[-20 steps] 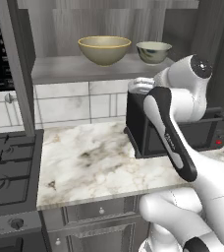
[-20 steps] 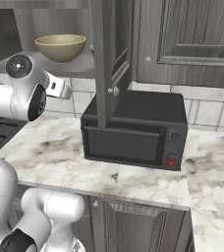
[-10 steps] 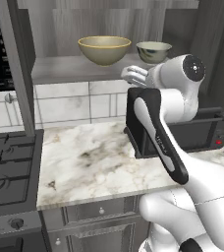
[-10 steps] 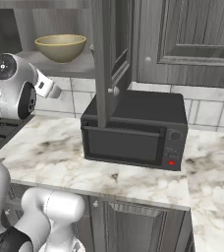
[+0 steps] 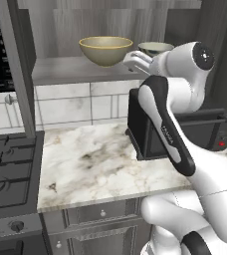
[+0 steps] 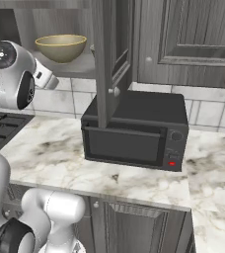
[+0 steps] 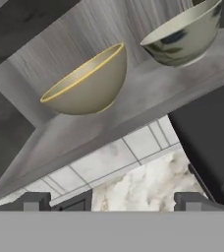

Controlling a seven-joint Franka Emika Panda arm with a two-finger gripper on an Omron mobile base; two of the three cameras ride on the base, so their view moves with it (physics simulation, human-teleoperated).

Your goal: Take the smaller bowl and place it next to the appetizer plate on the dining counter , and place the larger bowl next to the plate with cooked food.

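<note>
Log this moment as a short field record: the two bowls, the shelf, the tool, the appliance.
larger bowl: tan, yellowish rim, upright on the shelf
smaller bowl: grey-green, upright on the same shelf, beside the larger bowl
tool: raised at shelf height, in front of the bowls, holding nothing; fingers apart in the hand view
toaster oven: black, on the marble worktop, below the shelf

Kitchen, stove [image 5: 8, 164], toaster oven, marble worktop [image 5: 95, 162]
</note>
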